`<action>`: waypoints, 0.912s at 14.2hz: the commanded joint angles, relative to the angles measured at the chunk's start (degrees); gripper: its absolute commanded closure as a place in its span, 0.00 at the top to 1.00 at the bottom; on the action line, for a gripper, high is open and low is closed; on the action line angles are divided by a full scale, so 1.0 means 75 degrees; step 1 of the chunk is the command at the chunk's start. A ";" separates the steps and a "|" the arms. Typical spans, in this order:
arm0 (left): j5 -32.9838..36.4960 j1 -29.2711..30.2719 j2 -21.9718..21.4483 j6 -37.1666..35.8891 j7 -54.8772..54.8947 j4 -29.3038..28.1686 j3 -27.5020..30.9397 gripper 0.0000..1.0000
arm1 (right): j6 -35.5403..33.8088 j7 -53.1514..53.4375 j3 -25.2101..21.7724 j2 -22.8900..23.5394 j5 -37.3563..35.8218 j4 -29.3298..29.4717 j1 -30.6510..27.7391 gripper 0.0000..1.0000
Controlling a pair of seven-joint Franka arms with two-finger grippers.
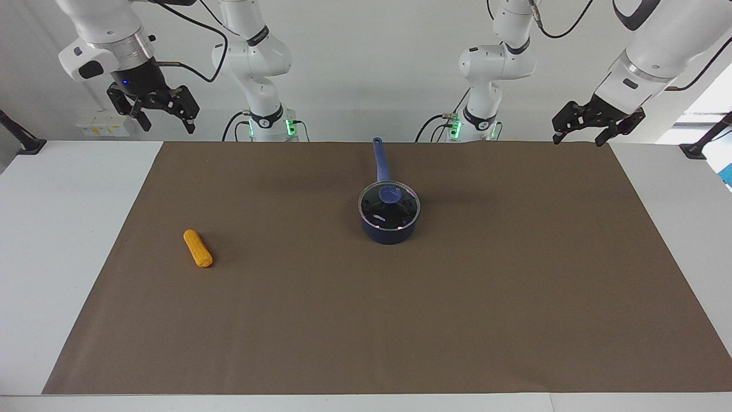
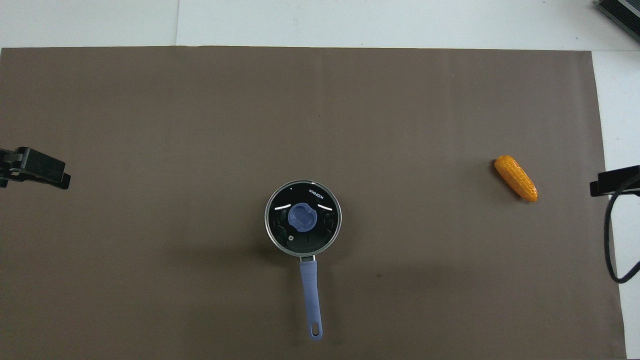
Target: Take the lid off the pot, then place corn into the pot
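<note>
While both arms wait raised over the worktop, nothing on the brown mat is touched by either claw. The left claw hangs in the air over the mat toward the left arm's end, its two fingers spread apart and holding nothing; in the overhead view only its dark tip shows at the picture's edge. The right claw hangs over the mat toward the right arm's end — its fingers also stand apart, with nothing between them — and from overhead only a black tip and a loop of cable show.

The pot stands upright near the middle of the mat, roughly midway between the two arms' ends. Its long blue handle lies straight and points toward the robots. The lid sits flat on the pot's rim, closing it, with the blue knob at its centre and the dark inside showing through the glass.

The corn lies on its side on the mat toward the right arm's end of the worktop, well apart from the pot and a little farther from the robots than the pot is. Its long axis runs at a slant to the mat's edges.
</note>
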 commanded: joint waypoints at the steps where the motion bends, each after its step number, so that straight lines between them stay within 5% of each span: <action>1: 0.0105 -0.0077 0.0089 -0.0010 0.0071 0.0178 0.0025 1.00 | -0.0020 -0.0086 0.0057 -0.0070 -0.0159 -0.0048 -0.0002 1.00; 6: 0.0070 -0.0089 0.0089 -0.0010 0.0013 0.0190 0.0013 1.00 | 0.0050 -0.0237 0.0080 -0.0070 -0.0112 -0.0270 -0.0025 1.00; 9: 0.0046 -0.0100 0.0077 -0.0068 -0.0011 0.0155 0.0013 1.00 | 0.1195 -0.0983 0.0080 0.0000 -0.0065 -0.1077 -0.0037 1.00; 13: 0.0046 -0.0229 0.0065 -0.0010 0.0070 0.0155 -0.0045 1.00 | 0.2579 -0.2846 0.0069 0.0888 -0.0053 -0.1584 -0.0212 1.00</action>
